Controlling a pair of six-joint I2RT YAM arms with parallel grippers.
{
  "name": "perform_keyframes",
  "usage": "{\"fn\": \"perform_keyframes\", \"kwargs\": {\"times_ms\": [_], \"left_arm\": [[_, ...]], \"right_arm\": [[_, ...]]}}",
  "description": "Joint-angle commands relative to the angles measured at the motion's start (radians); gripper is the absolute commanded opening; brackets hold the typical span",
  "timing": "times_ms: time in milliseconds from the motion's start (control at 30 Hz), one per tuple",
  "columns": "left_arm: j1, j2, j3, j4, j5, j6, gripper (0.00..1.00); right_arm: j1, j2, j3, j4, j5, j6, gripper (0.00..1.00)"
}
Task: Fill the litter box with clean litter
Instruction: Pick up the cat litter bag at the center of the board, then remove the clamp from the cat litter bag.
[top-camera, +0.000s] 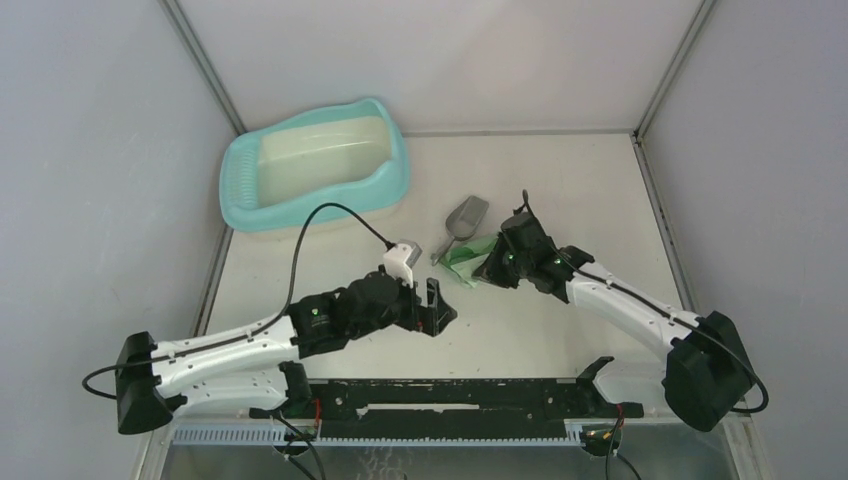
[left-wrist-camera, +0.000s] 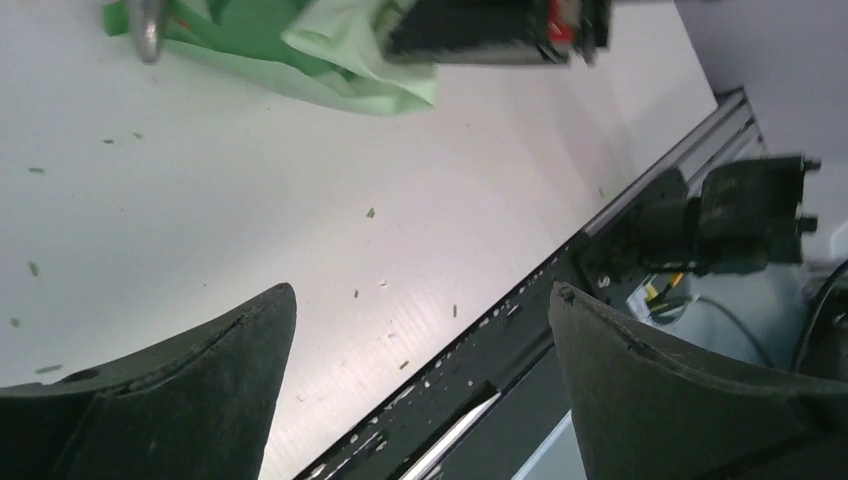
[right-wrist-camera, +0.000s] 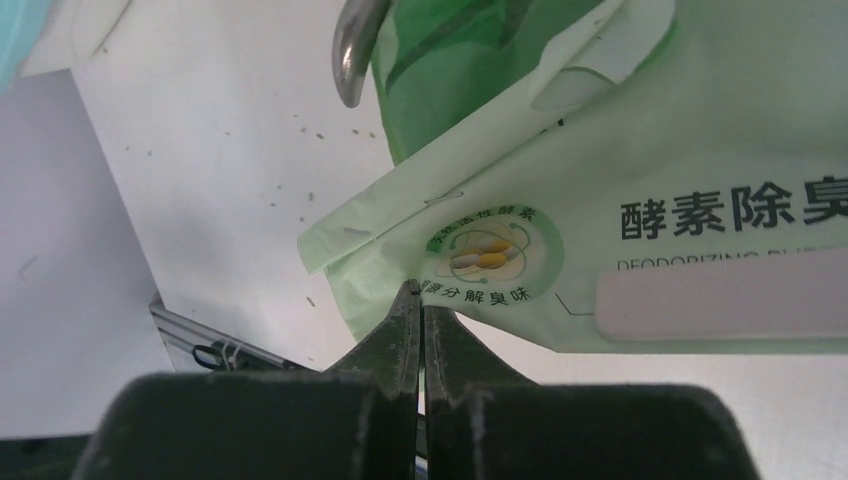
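Observation:
The light turquoise litter box (top-camera: 240, 185) stands at the back left, its inside pale cream. A green printed bag (top-camera: 465, 262) lies near the table's middle, and the litter in it is hidden. A few stray granules of litter (left-wrist-camera: 370, 212) dot the table. My right gripper (right-wrist-camera: 420, 290) is shut, its tips pinching the bag's (right-wrist-camera: 640, 150) lower edge. In the top view, the right gripper (top-camera: 485, 272) sits just right of the bag. My left gripper (top-camera: 443, 303) hangs open and empty, a short way left of the bag, and the left wrist view shows bare table between its fingers (left-wrist-camera: 230, 370).
A grey metal scoop (top-camera: 465, 218) rests against the bag's far side, its handle (right-wrist-camera: 355, 50) showing in the right wrist view. A black rail (top-camera: 450, 395) runs along the near edge. Grey walls close in the table on three sides.

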Motion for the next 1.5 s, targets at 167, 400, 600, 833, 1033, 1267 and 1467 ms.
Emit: {"fn": "perform_keyframes", "kwargs": {"times_ms": [167, 400, 600, 833, 1033, 1267, 1467], "left_arm": [[-0.169, -0.002, -0.015, 0.100, -0.314, 0.306, 1.00], [-0.303, 0.250, 0.090, 0.111, -0.614, 0.535, 1.00], [-0.383, 0.452, 0.190, 0.148, -0.783, 0.682, 0.99], [-0.396, 0.477, 0.151, 0.309, -0.786, 0.728, 0.98], [-0.390, 0.520, 0.147, 0.405, -0.747, 0.795, 0.96], [-0.342, 0.563, 0.135, 0.442, -0.643, 0.751, 0.59], [-0.290, 0.527, 0.100, 0.442, -0.541, 0.700, 0.00]], "right_arm": [[0.028, 0.018, 0.142, 0.057, -0.134, -0.003, 0.00], [0.019, -0.030, 0.142, -0.026, -0.204, -0.059, 0.00], [-0.019, -0.046, 0.142, -0.066, -0.288, -0.099, 0.00], [-0.023, -0.038, 0.142, -0.081, -0.354, -0.134, 0.00], [-0.005, -0.026, 0.142, -0.065, -0.396, -0.144, 0.00], [0.007, -0.029, 0.149, -0.060, -0.432, -0.150, 0.00], [-0.008, -0.037, 0.178, -0.096, -0.431, -0.167, 0.11]]}}
